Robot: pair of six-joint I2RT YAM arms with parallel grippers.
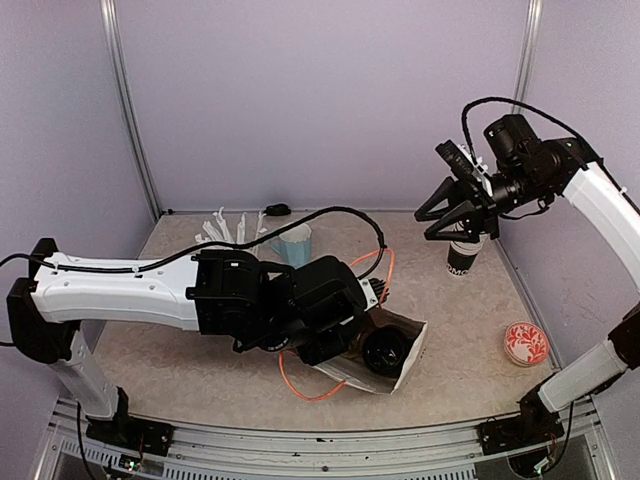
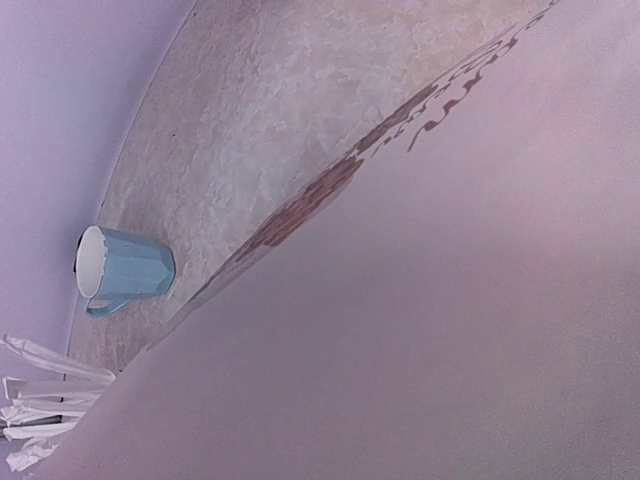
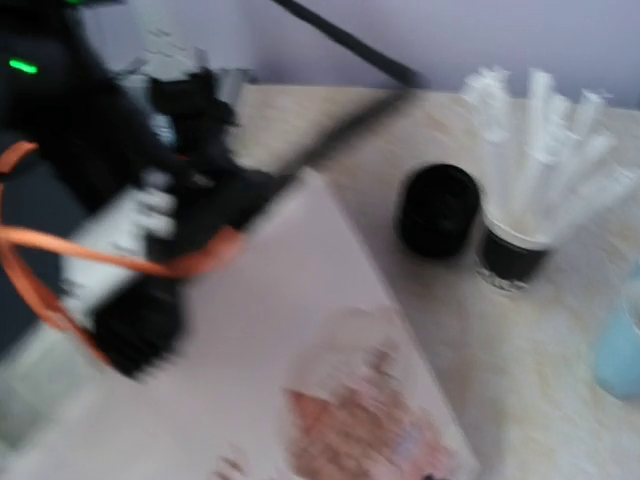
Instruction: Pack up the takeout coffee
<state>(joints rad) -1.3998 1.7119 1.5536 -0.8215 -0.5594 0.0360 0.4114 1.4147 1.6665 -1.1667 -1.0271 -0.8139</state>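
Note:
One black takeout coffee cup point(image 1: 462, 257) with white lettering stands on the table under my right gripper point(image 1: 461, 228) at the back right, its top hidden by the fingers, which are part open above it. A second cup with a black lid point(image 1: 385, 352) lies inside the white paper bag point(image 1: 411, 352), which is tipped on its side with orange handles point(image 1: 372, 262). My left gripper point(image 1: 338, 343) sits at the bag's left edge. In the left wrist view the bag wall point(image 2: 430, 300) hides the fingers. The right wrist view is blurred and shows the bag point(image 3: 300, 330), but no fingers and no held cup.
A light blue mug point(image 1: 296, 246) and a black cup of white sticks point(image 1: 226, 228) stand at the back left; both show in the right wrist view: mug point(image 3: 620, 345), stick cup point(image 3: 510, 252). A black round thing point(image 3: 438, 208) stands beside them. A red-and-white dish point(image 1: 526, 343) is at the right.

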